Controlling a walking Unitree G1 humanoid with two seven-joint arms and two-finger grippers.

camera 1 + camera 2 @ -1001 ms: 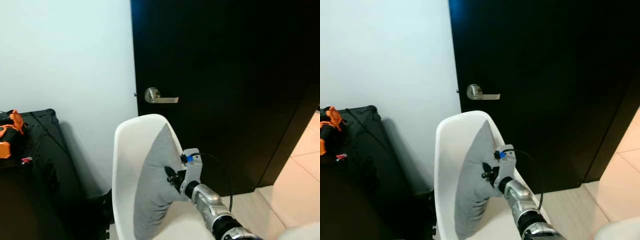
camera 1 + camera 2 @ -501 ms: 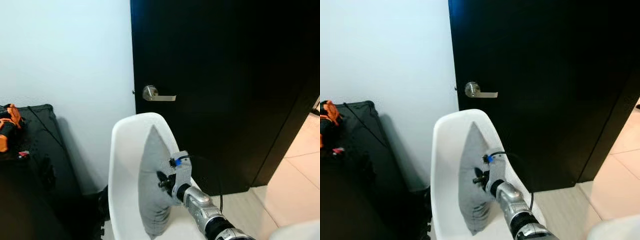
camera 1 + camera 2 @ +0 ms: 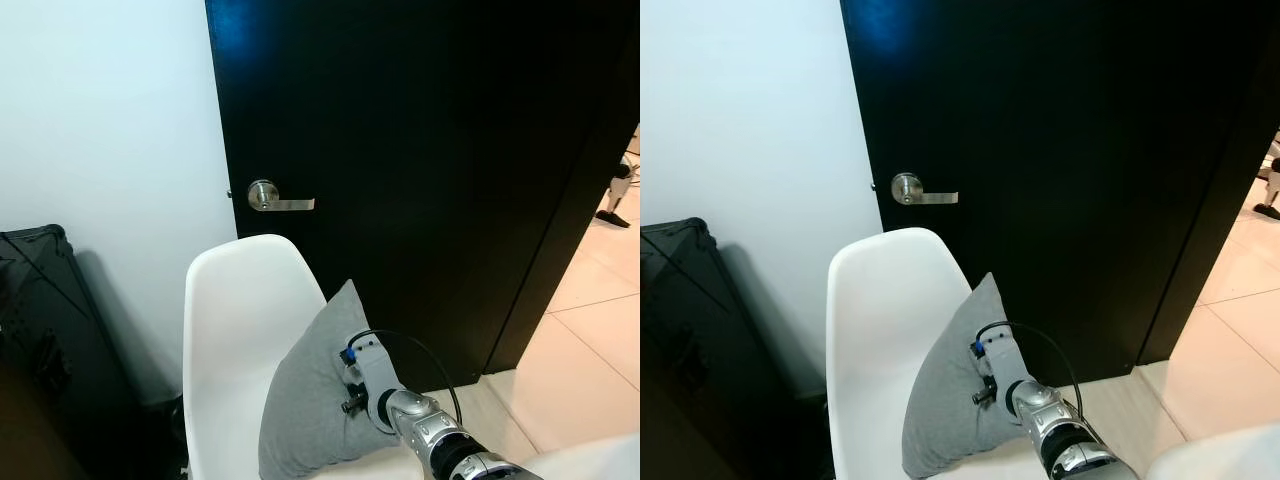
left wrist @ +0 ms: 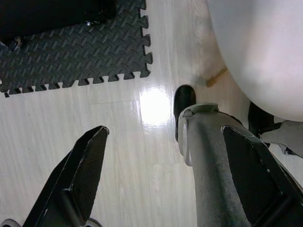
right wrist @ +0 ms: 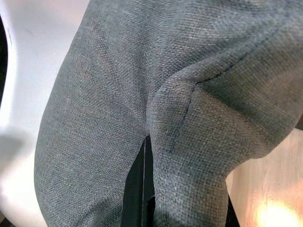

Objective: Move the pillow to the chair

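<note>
A grey pillow (image 3: 310,400) rests on the seat of the white shell chair (image 3: 235,310), held up by my right gripper with one corner pointing up. My right gripper (image 3: 352,385) reaches in from the lower right and is shut on the pillow's front edge. In the right wrist view the grey fabric (image 5: 142,85) bunches around a dark finger (image 5: 137,189). My left gripper (image 4: 165,175) hangs open over the pale wood floor beside the chair.
Behind the chair is a black door (image 3: 420,150) with a silver lever handle (image 3: 275,198). A black case (image 3: 40,320) stands at the left by the white wall. A dark foam mat (image 4: 71,52) lies on the floor. Tiled floor (image 3: 600,320) opens to the right.
The camera has swung right. The pillow has gone from standing upright against the backrest to sitting lower on the seat, and my right gripper has come down with it.
</note>
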